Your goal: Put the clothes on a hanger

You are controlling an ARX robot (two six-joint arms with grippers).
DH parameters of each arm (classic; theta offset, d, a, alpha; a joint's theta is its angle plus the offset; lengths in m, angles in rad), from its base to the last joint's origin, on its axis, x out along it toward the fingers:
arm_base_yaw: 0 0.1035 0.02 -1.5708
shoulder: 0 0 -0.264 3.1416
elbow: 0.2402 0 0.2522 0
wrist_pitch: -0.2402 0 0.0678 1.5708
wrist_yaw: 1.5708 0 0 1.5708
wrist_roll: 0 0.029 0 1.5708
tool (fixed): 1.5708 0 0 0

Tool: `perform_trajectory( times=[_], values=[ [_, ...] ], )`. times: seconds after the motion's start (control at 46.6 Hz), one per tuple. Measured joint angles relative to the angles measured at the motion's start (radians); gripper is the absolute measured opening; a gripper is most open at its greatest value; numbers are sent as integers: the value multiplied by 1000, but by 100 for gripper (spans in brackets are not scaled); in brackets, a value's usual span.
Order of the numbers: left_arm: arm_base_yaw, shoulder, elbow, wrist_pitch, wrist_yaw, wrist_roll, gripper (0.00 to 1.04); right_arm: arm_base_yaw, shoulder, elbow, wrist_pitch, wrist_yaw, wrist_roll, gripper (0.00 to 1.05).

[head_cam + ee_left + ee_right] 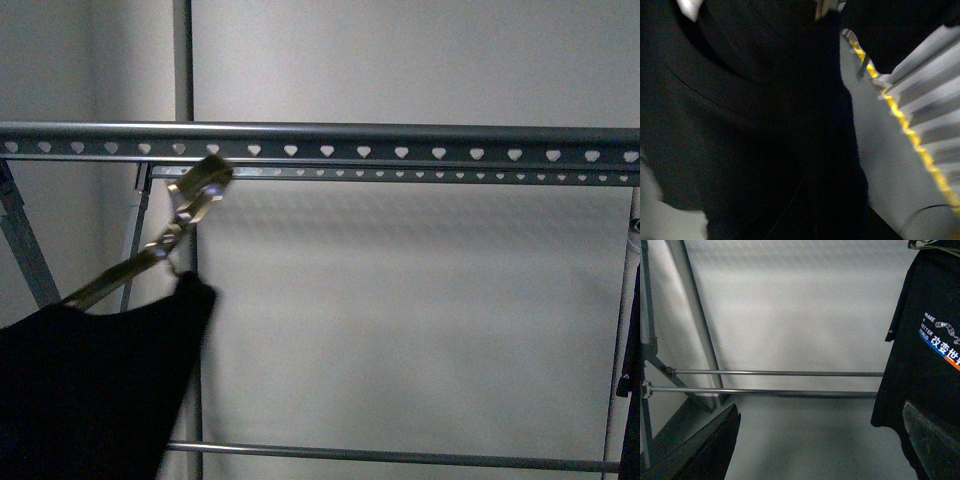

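The black T-shirt (95, 385) hangs at the lower left of the front view from a blurred brass-coloured hook (195, 200). The hook is just below the grey rack rail (400, 140) with its row of heart-shaped holes. In the left wrist view black shirt fabric (750, 130) fills the picture, with the white neck label (690, 7) at one edge. My left gripper is shut on the shirt and its fingers are hidden in the cloth. My right gripper (820, 450) is open and empty, with the shirt's "MAKE" print (935, 337) close beside one finger (932, 435).
Two thin lower bars (775, 373) of the rack cross in front of a pale wall. A narrow dark garment (630, 380) hangs at the far right edge. A grey pleated surface with a yellow edge (900, 150) lies beside the shirt.
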Motion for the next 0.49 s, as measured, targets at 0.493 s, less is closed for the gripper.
perform_trajectory(
  times=[0.493],
  values=[
    [-107, 209, 251, 142, 256, 1530, 4, 0, 0, 0, 0, 0, 0, 97]
  ],
)
